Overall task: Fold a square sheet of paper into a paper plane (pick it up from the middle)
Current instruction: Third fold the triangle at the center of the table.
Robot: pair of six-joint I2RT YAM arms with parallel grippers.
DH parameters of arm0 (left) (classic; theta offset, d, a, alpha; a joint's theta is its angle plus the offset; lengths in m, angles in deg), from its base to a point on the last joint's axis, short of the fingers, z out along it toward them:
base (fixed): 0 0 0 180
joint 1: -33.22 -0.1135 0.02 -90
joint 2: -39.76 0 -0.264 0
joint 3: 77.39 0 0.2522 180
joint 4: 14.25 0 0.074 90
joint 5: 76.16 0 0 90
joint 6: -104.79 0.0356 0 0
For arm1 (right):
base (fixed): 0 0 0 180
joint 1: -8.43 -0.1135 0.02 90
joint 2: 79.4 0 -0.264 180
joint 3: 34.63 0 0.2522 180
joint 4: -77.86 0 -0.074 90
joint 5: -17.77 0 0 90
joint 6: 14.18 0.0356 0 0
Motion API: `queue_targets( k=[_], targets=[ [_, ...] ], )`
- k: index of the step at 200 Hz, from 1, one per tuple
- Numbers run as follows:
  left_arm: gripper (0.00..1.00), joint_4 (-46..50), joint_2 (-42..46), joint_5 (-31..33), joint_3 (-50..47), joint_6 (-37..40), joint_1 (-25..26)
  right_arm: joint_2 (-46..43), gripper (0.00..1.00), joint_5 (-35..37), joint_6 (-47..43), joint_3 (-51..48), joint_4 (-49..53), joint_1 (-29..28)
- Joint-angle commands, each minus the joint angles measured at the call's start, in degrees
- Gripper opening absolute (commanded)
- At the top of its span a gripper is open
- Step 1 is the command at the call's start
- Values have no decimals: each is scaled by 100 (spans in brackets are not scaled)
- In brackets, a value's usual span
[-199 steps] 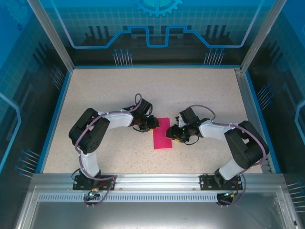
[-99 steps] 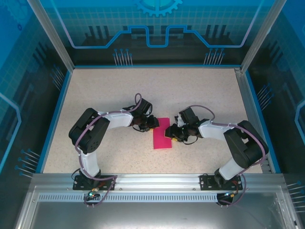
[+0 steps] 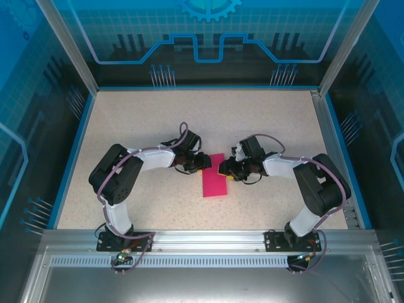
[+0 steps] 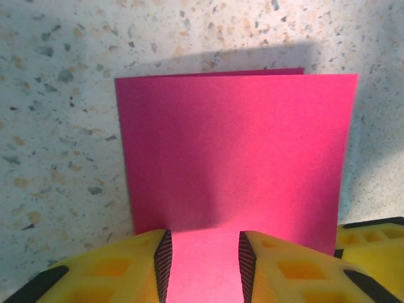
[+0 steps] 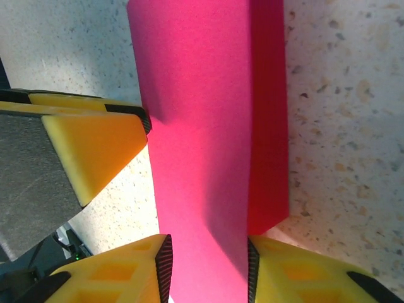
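Right hand [image 3: 223, 171] now farther along the square sheet of paper [image 3: 214, 182], left hand [image 3: 204, 163] opposite; both half-open, empty, astride it.

arms [image 3: 151, 155]: black-and-white shells | cables [image 3: 182, 130]: purple, looped | jaws: yellow pads [image 4: 120, 265], black ribbed faces

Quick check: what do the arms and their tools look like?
The left arm and right arm have black joints, white links and looping purple cables. The left tool and right tool carry yellow fingers with black ribbed inner faces.
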Motion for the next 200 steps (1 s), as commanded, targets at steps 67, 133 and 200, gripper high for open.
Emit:
queue_targets(
  k=[67,133,200],
  targets=[
    [60,405,1909,567,-948,1144,794,416,27,-98,-401,360,640,179],
    [69,1258,1968,2157,-797,2330,2399,423,18,-374,-246,392,615,163],
    [76,1536,943,3571,-171,2825,3369,419,16,-427,-183,502,781,169]
  ],
)
